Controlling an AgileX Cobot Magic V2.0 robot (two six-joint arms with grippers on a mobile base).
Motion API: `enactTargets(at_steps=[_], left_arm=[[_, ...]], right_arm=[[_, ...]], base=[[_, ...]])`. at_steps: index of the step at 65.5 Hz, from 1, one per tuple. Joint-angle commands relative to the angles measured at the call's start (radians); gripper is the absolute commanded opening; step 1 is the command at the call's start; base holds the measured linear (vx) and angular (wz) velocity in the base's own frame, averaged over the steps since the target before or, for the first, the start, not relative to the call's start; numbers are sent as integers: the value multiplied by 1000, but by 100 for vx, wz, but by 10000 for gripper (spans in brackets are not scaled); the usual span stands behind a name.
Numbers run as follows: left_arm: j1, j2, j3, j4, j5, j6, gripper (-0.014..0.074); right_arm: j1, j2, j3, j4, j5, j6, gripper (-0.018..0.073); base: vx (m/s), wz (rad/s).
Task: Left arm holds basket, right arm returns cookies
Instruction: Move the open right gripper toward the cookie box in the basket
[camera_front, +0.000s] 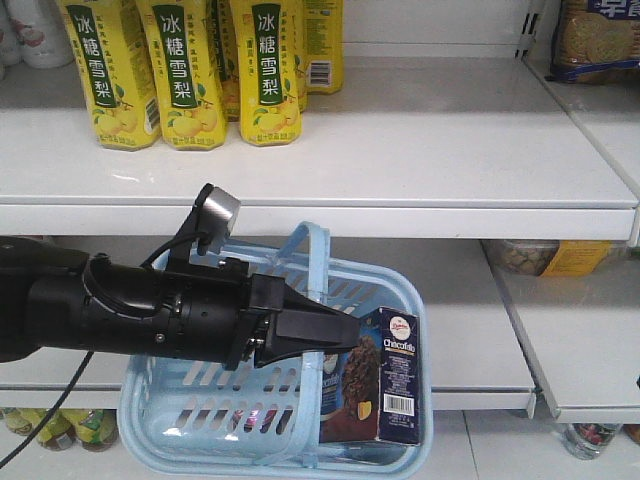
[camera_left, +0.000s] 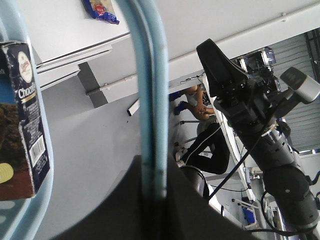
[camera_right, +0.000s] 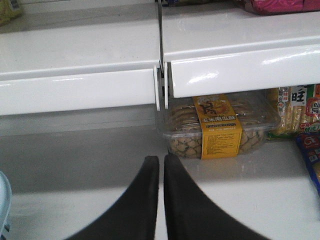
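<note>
1. The left tool (camera_front: 332, 336) is clamped on one hoop handle (camera_front: 318, 252) of the basket (camera_front: 170, 412). In the left wrist view, the pale blue handle runs straight up out of the dark fingers (camera_left: 195, 210).
2. The left arm (camera_front: 130, 305) reaches in from the left edge of the front view, its silver-capped knob (camera_front: 221, 208) standing above it.
3. The cookies (camera_front: 393, 378) stand upright inside the basket at its right-hand end, barcode side outward, just beside the tip of the left tool. In the left wrist view, the box is at the far left, against the basket rim.
4. The right tool (camera_right: 161, 160) is closed on nothing, its two black fingers nearly touching. It points at a white lower shelf (camera_right: 75, 165).
5. Ahead of it on that shelf sits a clear tub (camera_right: 216, 127) of biscuits with a yellow label.
6. The right arm (camera_left: 280, 165) appears in the left wrist view, well apart from the basket.
7. Yellow drink bottles (camera_front: 268, 72) stand on the upper shelf (camera_front: 450, 150) above the basket.
</note>
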Motion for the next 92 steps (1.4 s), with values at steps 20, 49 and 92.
enactTargets(at_steps=[20, 49, 92], left_arm=[[2, -43, -36, -146, 11, 24, -3], [2, -43, -36, -146, 11, 24, -3], [2, -43, -36, -146, 11, 24, -3]], right_arm=[[1, 20, -37, -8, -69, -5, 54], [1, 20, -37, -8, -69, -5, 420], [84, 216, -298, 519, 279, -136, 473]], base=[[0, 0], [0, 0], [0, 0]])
